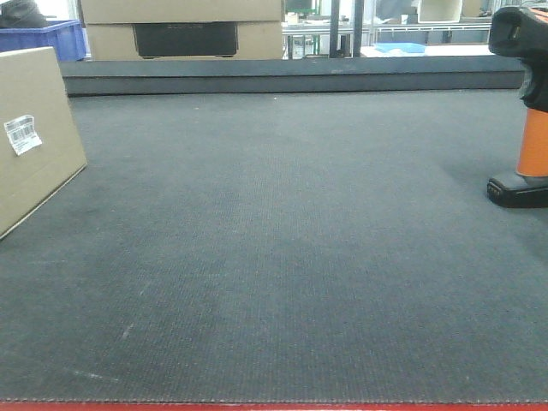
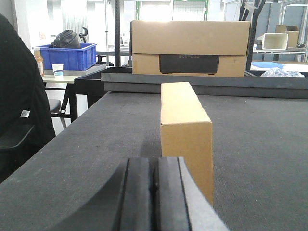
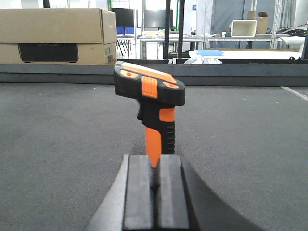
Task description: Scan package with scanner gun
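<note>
The package [image 1: 34, 137] is a tan cardboard box with a white label, standing at the left edge of the dark mat. In the left wrist view the package [image 2: 185, 130] stands end-on just ahead of my left gripper [image 2: 154, 166], which is shut and empty. The scanner gun [image 3: 151, 103], orange and black, stands upright on its base just ahead of my right gripper [image 3: 155, 173], which is shut and empty. The scanner gun [image 1: 529, 128] also shows at the front view's right edge. Neither gripper shows in the front view.
A large cardboard box [image 1: 181, 27] stands on a raised ledge [image 1: 291, 75] behind the mat. A blue bin [image 2: 67, 55] sits on a side table to the left. A red strip [image 1: 274, 406] marks the mat's front edge.
</note>
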